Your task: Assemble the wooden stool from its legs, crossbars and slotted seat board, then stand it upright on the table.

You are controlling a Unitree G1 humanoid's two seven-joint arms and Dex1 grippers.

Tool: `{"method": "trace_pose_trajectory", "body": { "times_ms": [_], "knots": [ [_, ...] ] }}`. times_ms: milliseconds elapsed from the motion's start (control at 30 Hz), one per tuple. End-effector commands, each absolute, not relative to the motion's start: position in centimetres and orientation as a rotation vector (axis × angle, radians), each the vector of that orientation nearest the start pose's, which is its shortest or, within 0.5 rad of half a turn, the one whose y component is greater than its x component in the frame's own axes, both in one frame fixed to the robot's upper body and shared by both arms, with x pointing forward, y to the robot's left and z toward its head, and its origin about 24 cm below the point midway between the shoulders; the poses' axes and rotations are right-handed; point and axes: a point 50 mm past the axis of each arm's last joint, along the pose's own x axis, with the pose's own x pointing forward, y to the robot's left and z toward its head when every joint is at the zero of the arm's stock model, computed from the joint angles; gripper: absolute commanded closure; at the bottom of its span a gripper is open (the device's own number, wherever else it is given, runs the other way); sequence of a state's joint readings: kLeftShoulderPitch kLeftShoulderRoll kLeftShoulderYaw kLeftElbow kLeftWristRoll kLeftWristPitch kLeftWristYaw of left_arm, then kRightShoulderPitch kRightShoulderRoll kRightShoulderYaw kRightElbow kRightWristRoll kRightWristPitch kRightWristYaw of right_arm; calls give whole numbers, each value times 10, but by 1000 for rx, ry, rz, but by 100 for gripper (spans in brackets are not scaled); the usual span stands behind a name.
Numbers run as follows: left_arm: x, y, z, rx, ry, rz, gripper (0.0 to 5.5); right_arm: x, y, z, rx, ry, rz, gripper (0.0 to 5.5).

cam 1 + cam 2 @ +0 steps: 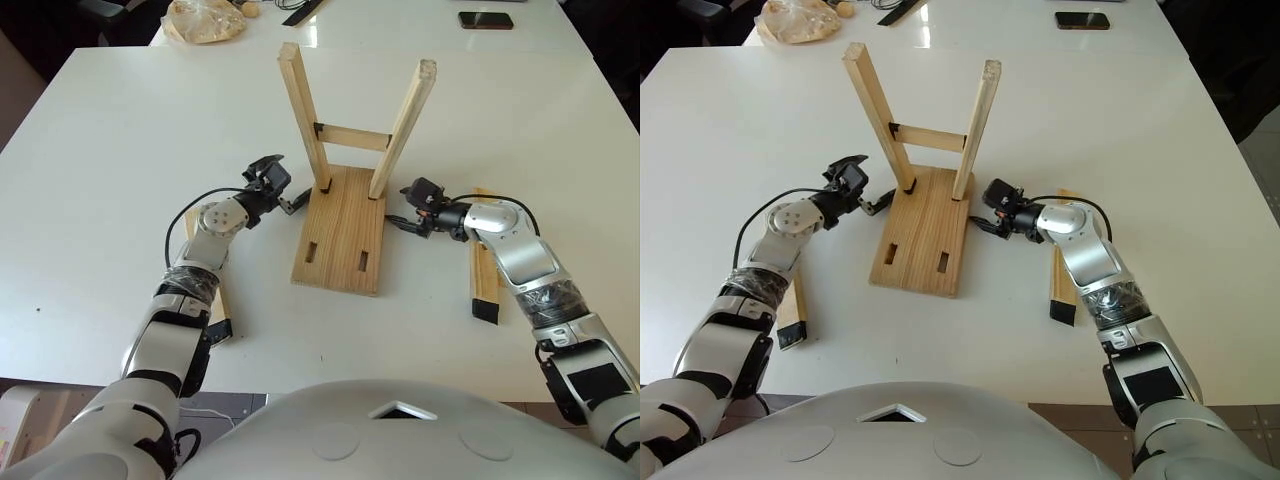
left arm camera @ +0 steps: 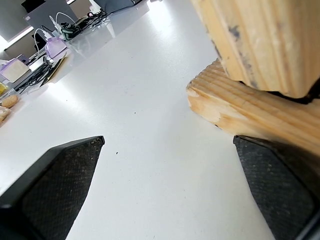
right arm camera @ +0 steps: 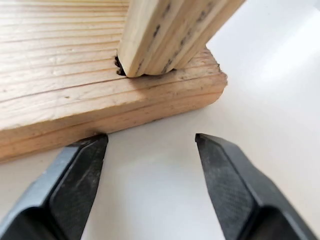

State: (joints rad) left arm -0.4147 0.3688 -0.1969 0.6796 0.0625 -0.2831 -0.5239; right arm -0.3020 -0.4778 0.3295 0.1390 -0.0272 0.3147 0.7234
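One loose wooden bar [image 1: 218, 312] lies flat on the white desk [image 1: 100, 150], partly under my left forearm. Just past it, my left fingers [image 1: 284, 192] are spread wide and hold nothing. They hover close to the far left corner of the seat board [image 1: 340, 235], and in my left wrist view that corner sits between the two pads, nearer one of them.

The seat board lies flat in the middle of the desk, its long side running away from me. Its two near slots [image 1: 312, 252] stand empty. At its far end the left leg [image 1: 303, 110] rises from the board and leans a little outward. The crossbar [image 1: 355, 137] joins it to the right leg [image 1: 405, 125], which also stands in the board and tilts out the other way.

My right fingers [image 1: 403, 210] are parted partway, gripping nothing, low on the desk just beside the board's right edge at the foot of the right leg. In my right wrist view one pad tip is right against the board's side. A second loose bar [image 1: 485, 290] lies on the desk beside my right forearm.
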Motion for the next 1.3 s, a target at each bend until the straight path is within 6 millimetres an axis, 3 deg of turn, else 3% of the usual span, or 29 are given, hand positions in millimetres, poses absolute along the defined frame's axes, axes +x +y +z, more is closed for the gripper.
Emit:
{"method": "trace_pose_trajectory", "body": {
  "times_ms": [33, 133, 267, 500, 700, 767, 867, 1000, 1100, 1200, 1300],
  "knots": [
    [300, 157, 12, 473, 145, -744, 69, 284, -145, 40, -512, 393, 908, 226],
    [301, 170, 19, 485, 128, -694, 69, 282, -155, 42, -523, 393, 885, 226],
    [300, 186, 43, 444, 52, -603, 69, 282, -171, 59, -493, 358, 815, 226],
    [302, 212, 138, 278, -250, -354, 69, 305, -178, 129, -396, 46, 562, 226],
    [323, 186, 231, 124, -554, -288, 69, 334, -171, 200, -282, -256, 315, 226],
    [331, 171, 253, 65, -600, -309, 69, 336, -165, 213, -276, -311, 299, 226],
    [340, 148, 275, -17, -617, -371, 69, 335, -160, 212, -283, -328, 309, 226],
    [358, 135, 279, -84, -521, -411, 69, 331, -157, 201, -253, -306, 307, 226],
    [379, 142, 249, -122, -315, -343, 69, 328, -154, 194, -230, -293, 308, 226],
    [387, 146, 223, -198, -160, -307, 69, 326, -152, 190, -218, -281, 312, 226],
    [392, 143, 226, -241, -118, -310, 69, 325, -154, 186, -215, -268, 305, 226]
  ]
}}
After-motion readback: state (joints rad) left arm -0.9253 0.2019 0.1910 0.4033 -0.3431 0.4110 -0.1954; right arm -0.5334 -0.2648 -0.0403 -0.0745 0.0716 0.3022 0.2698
